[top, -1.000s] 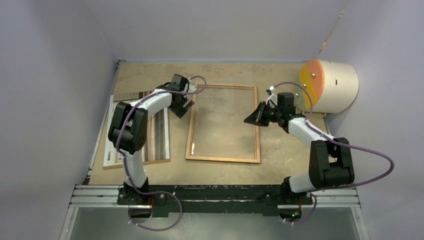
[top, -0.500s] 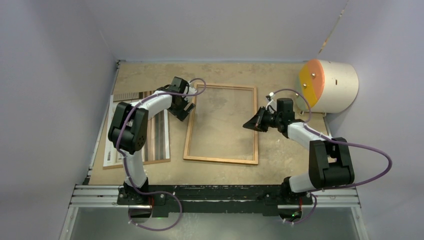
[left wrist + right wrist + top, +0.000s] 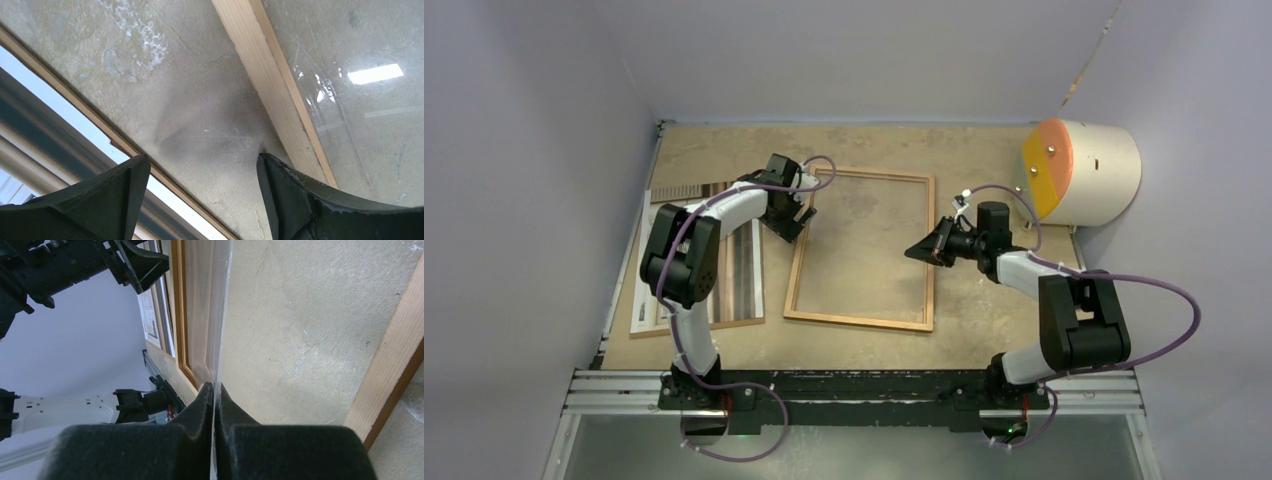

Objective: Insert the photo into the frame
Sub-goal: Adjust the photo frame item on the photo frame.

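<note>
The orange-brown wooden frame lies flat mid-table, seen too in the left wrist view as a pale rail. My right gripper is shut on the right edge of a clear glass pane over the frame's opening, the pane edge-on between the pads. The left gripper hangs open just left of the frame's left rail, its right finger at the rail, bare table between the jaws. The photo lies at the left on a brown backing board, partly under the left arm.
A white drum with an orange face stands at the back right corner. The photo's white border and the board's brown edge run close by the left finger. Grey walls close in the table on three sides.
The right gripper has moved slightly nearer with the pane, and the frame has slid left and nearer with it. The left gripper has hardly moved and stays open.
</note>
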